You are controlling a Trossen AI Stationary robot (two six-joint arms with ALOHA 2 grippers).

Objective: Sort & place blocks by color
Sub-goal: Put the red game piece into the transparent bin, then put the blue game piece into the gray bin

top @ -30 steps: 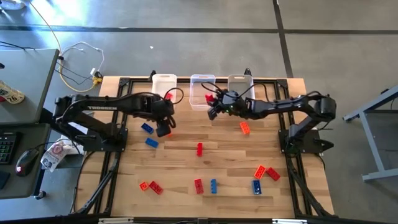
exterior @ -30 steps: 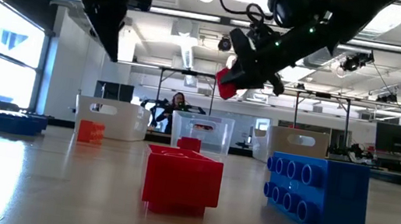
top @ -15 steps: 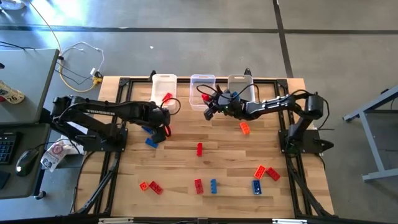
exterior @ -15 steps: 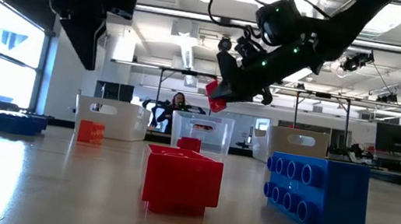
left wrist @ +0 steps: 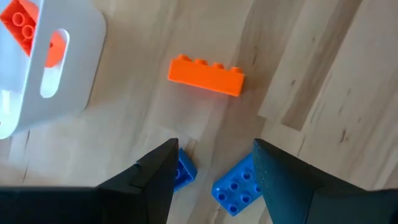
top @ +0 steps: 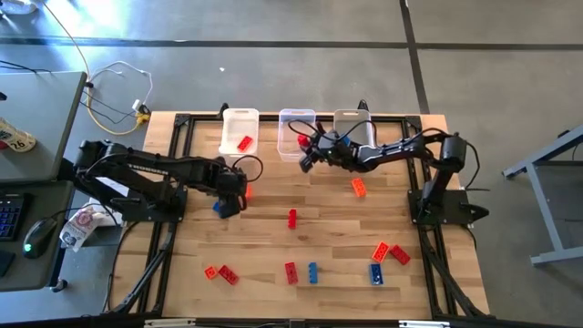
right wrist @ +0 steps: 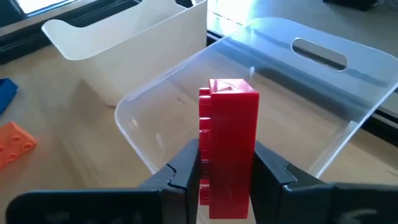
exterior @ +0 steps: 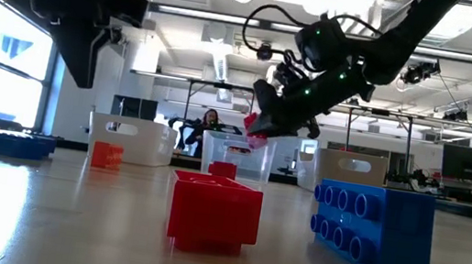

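Observation:
My right gripper (right wrist: 227,168) is shut on a red brick (right wrist: 228,134) above the near rim of the clear middle bin (right wrist: 273,74). It also shows in the high view (top: 306,151) and the low view (exterior: 262,125). My left gripper (left wrist: 214,163) is open and empty over two blue bricks (left wrist: 235,186) that lie flat on the table at the left (top: 220,208). An orange brick (left wrist: 206,74) lies just beyond them. The left bin (top: 240,132) holds one orange-red brick (top: 244,143). My right gripper pinches the red brick between its two fingers, one on the studded face (right wrist: 204,155) and one on the opposite face. The fingers slant down from the table's right side. The brick sticks out past the fingertips, lifted clear over the middle bin.
Three bins stand in a row at the far edge, the right bin (top: 352,124) last. Loose bricks lie on the table: red (top: 291,217), orange (top: 359,187), several along the near part (top: 312,271). Close to the low camera stand a red brick (exterior: 215,208) and a blue one (exterior: 373,230).
My right gripper has carried the red brick toward the far edge and a little left, lowering it to the middle bin. My left gripper has gone toward the near and left edges, from beside the left bin to above the two blue bricks.

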